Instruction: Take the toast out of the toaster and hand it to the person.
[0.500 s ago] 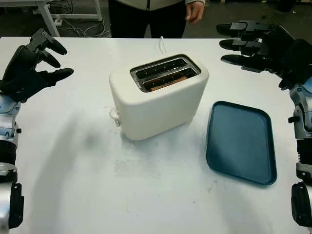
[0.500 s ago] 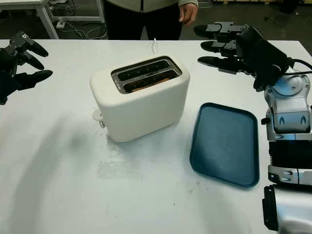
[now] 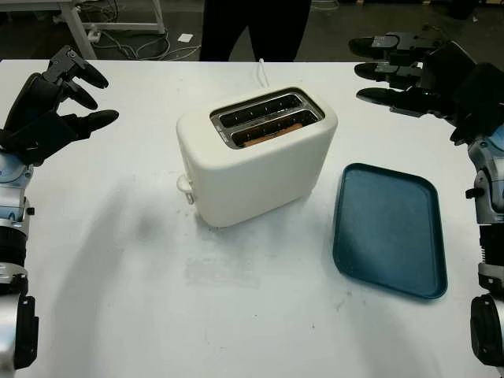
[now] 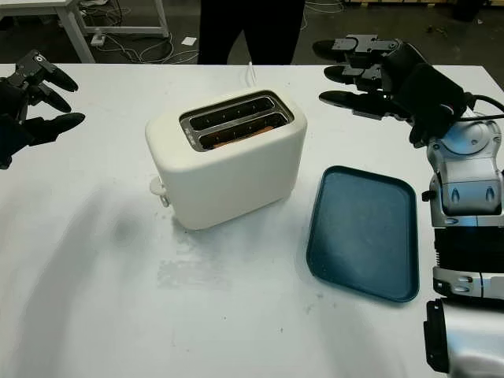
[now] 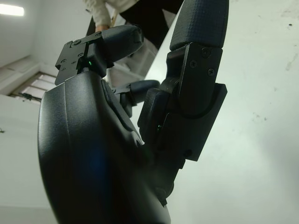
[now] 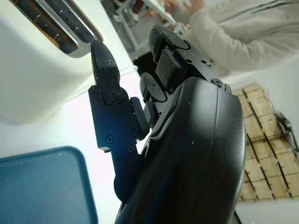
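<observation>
White toaster (image 3: pixel 256 157) stood near the middle of the white counter (image 3: pixel 118 260), angled, slots up. Toast (image 3: pixel 272 134) sat down in the nearer slot, only its brown top edge visible; the farther slot looked dark. Lever knob (image 3: pixel 185 186) was on the toaster's left end. White cord (image 3: pixel 261 72) ran from behind the toaster toward the far edge. Dark teal tray (image 3: pixel 390 228) lay flat on the counter just right of the toaster, not touching it, with nothing on it.

Left robot hand (image 3: pixel 55 102) was raised over the far left of the counter, mostly closed, holding nothing. Right robot hand (image 3: pixel 402 71) was raised at the far right, beyond the tray, open and holding nothing, fingers (image 3: pixel 386 96) pointing left toward the toaster. A person (image 3: pixel 256 27) in dark trousers stood behind the far edge.
</observation>
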{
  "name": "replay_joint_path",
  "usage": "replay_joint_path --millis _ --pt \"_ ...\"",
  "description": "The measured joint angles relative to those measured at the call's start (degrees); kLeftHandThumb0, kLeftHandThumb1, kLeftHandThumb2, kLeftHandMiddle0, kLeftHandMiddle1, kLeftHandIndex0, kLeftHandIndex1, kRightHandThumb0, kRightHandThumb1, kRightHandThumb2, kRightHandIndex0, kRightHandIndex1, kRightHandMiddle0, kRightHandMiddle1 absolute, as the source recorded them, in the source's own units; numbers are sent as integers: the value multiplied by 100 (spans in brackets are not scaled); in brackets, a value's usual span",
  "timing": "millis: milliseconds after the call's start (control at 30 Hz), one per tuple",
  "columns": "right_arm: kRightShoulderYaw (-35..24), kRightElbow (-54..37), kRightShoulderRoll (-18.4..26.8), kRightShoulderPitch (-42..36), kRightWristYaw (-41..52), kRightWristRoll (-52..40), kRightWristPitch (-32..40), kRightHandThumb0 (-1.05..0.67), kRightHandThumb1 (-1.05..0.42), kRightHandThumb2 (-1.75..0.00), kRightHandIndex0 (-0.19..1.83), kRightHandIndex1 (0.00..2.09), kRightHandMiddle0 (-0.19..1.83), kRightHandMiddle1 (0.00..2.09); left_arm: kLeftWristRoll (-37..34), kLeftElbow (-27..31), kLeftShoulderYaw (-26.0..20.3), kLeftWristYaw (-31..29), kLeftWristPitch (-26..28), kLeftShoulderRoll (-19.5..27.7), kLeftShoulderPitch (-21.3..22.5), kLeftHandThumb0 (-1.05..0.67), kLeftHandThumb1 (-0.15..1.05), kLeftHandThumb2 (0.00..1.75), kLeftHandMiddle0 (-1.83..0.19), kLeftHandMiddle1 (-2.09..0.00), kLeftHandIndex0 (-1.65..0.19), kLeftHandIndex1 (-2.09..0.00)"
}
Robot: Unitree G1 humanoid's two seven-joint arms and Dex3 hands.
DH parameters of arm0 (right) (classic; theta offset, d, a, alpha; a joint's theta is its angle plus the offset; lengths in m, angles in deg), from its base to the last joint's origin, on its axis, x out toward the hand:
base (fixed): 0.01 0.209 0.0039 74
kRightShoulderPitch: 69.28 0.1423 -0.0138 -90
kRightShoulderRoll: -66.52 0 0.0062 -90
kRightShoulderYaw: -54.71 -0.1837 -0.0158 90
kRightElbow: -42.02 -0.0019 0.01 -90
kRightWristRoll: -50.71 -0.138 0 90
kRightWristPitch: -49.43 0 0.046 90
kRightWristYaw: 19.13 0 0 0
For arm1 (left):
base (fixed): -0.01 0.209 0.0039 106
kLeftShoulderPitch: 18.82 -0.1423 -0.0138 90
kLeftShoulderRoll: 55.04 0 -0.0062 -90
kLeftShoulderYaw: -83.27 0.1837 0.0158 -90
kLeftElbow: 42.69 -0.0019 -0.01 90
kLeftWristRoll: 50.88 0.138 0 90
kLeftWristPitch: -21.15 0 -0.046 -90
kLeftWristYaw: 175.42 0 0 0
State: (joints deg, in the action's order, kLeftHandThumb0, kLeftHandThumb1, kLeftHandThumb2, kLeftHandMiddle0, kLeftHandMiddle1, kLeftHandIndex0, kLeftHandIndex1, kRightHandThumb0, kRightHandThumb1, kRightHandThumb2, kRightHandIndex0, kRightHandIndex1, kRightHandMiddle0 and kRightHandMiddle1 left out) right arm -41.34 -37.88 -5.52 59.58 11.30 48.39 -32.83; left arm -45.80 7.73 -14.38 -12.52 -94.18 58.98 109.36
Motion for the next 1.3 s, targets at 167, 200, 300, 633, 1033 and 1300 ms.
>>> replay_joint_path --millis 167,200,300,633,1033,1300 --pt "0 0 0 0 0 -1 0 -38 -92 -5 50 10 53 0 -7 16 0 0 2 0 0 -105 92 28 -14 -170 -3 -168" --pt "-1 0 0 0 0 -2 0 -38 -92 -4 49 10 53 0 -10 25 0 -1 3 0 0 -105 92 28 -14 -170 -3 -168" --pt "-3 0 0 0 0 -2 24 -38 -92 -4 49 9 53 0 -12 40 0 -1 3 -1 0 -105 92 27 -15 -170 -4 -167" --pt "-3 21 -1 0 0 -3 19 -36 -92 -4 51 9 53 0 5 62 0 39 2 -1 0 -105 92 30 -14 -172 -1 -171" --pt "-3 17 -1 -3 -1 -2 19 -37 -92 -4 51 8 53 0 4 -26 0 39 -40 -1 0 -105 92 30 -15 -171 -2 -169" --pt "-1 9 -1 -5 -2 2 28 -36 -92 -4 52 8 52 0 3 -27 0 38 -39 -1 0 -105 92 29 -16 -171 -3 -170"
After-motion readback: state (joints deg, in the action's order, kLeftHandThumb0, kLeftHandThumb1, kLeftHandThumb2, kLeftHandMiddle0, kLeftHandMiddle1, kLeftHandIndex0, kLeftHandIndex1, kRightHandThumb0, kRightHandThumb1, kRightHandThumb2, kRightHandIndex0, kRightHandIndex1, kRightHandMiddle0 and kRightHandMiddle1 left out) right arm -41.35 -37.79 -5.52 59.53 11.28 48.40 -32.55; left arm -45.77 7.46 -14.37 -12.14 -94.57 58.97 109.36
